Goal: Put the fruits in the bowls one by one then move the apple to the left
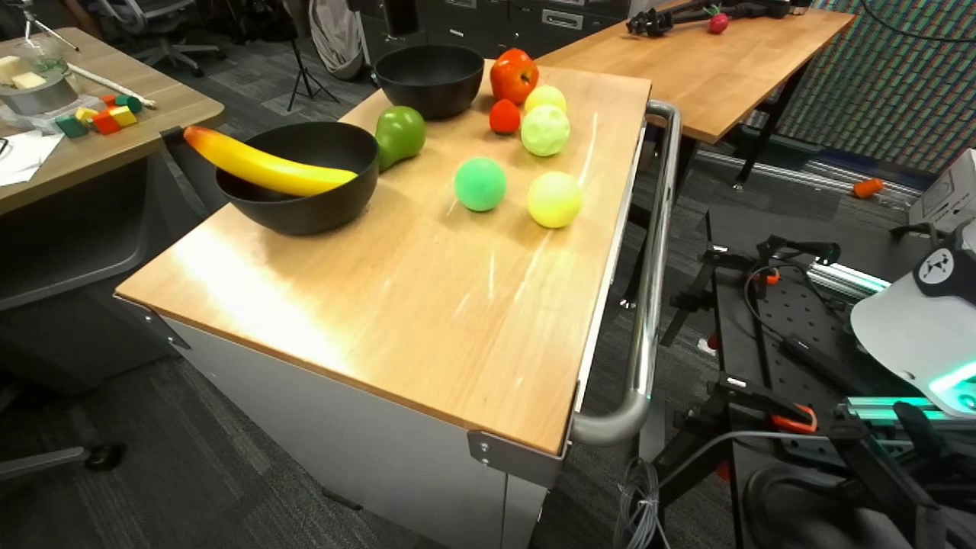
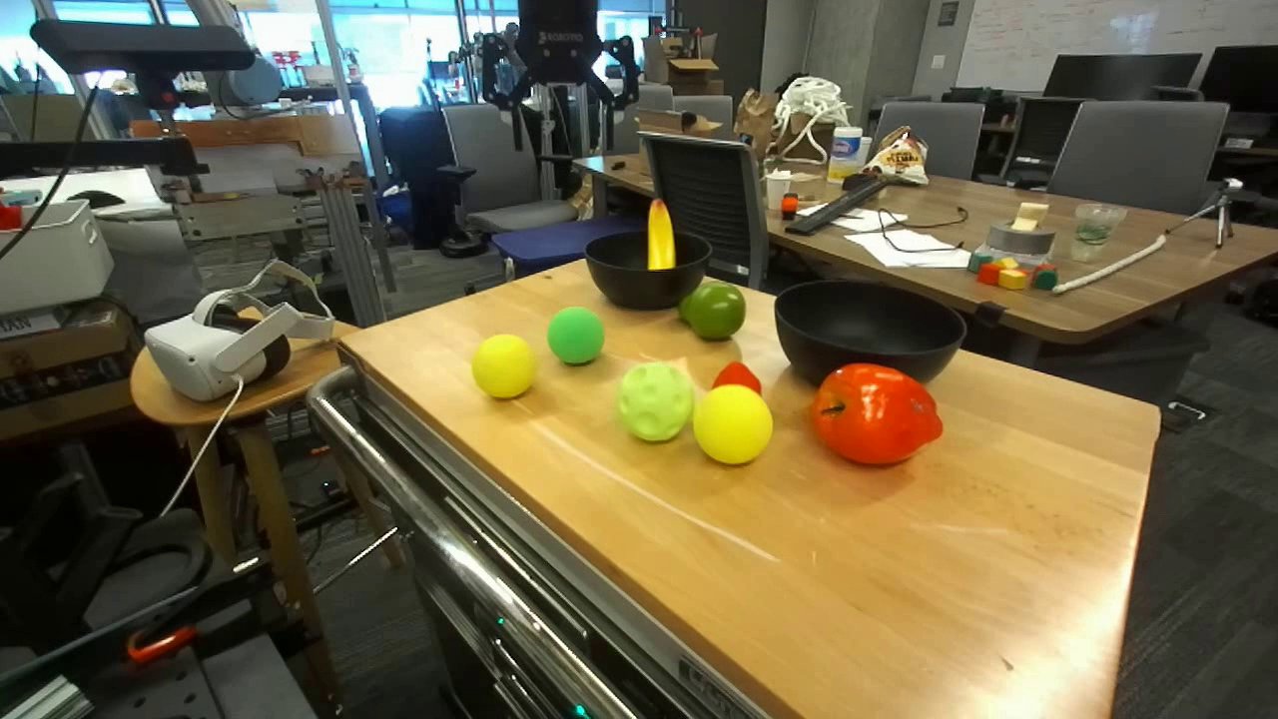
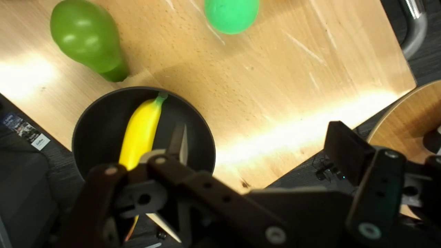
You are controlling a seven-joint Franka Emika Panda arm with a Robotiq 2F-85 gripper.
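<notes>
While the black two-fingered gripper [image 2: 563, 143] hung spread and empty, the smooth yellow banana [image 3: 141, 132] lay in the matte black bowl [image 3: 100, 124] below it, one end jutting past the rim. Clearing that end, then straddling the belly of the glossy green pear [image 3: 86, 36], below and aside, seemed wisest; the lobed red-orange apple [image 2: 869, 412] sat farther off.

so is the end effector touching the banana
Apart: in an exterior view, the end effector hangs clear of the banana, with a plain gap showing between them.
</notes>
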